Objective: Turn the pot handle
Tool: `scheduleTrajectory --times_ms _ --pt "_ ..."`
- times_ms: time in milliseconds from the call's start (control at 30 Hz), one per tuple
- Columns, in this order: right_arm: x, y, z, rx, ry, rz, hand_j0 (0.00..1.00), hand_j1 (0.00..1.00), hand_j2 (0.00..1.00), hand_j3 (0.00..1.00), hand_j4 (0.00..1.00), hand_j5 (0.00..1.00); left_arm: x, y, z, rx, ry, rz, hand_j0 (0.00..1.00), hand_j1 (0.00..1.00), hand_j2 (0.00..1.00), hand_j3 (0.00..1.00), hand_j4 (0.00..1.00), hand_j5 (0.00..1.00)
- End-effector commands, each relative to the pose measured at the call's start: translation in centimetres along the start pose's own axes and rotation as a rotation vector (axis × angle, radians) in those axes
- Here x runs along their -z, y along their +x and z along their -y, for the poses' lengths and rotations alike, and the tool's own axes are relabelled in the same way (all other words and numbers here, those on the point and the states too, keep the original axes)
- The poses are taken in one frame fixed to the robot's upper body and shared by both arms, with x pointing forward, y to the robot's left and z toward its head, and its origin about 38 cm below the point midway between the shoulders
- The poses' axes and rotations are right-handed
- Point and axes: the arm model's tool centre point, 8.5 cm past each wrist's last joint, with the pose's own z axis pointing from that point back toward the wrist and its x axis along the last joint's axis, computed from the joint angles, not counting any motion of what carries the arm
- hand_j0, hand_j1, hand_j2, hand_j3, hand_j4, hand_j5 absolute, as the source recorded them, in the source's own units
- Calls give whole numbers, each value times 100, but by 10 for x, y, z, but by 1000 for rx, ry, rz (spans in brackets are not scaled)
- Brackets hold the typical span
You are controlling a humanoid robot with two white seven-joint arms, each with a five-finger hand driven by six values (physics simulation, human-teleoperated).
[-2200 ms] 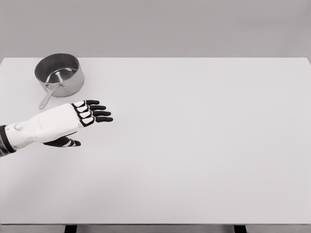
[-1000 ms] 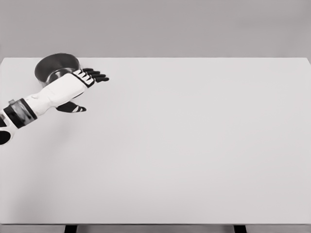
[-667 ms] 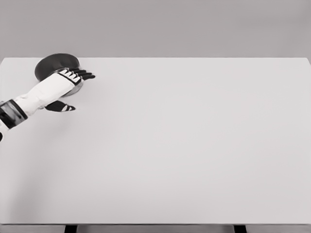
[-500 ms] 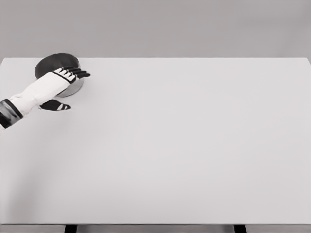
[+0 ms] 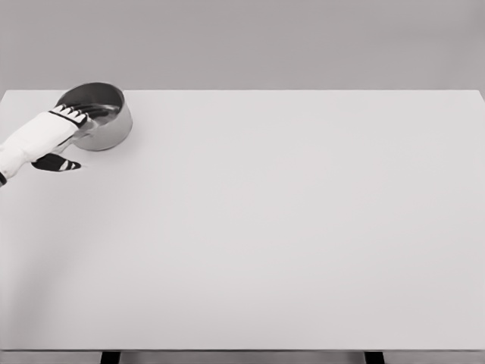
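Left arm cut off by the picture's left edge, only the white forearm shell and left hand [image 5: 47, 130] showing. Fingers [image 5: 82, 115] stretched out flat over the near rim of the pot [image 5: 106, 121], dark tips inside the rim's outline; thumb [image 5: 57, 163] spread apart below, dark against the table [image 5: 303, 227]. Nothing gripped, hand loose and extended. Pot handle hidden under the hand, not to be made out. Pot at the far left corner of the table, round, low-walled, shiny grey metal, inside partly covered by the fingers, seemingly empty. Further right, only plain matte white tabletop, rectangular, with two dark legs [image 5: 111, 357] peeking below the near edge.
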Motion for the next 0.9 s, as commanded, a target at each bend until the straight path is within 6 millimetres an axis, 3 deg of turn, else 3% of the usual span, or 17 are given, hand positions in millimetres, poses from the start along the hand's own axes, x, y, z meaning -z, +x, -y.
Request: scheduleTrajectory --times_ms 0,600,867 --pt "0 0 0 0 -1 0 100 100 100 100 100 100 -8 -10 -4 2 1 -28 100 100 100 100 100 100" --pt "0 0 0 0 1 0 100 100 100 100 100 100 -58 -74 -5 -17 -40 -236 100 100 100 100 100 100" --pt "0 0 0 0 1 0 100 100 100 100 100 100 -56 -91 -17 -19 -25 -290 100 100 100 100 100 100"
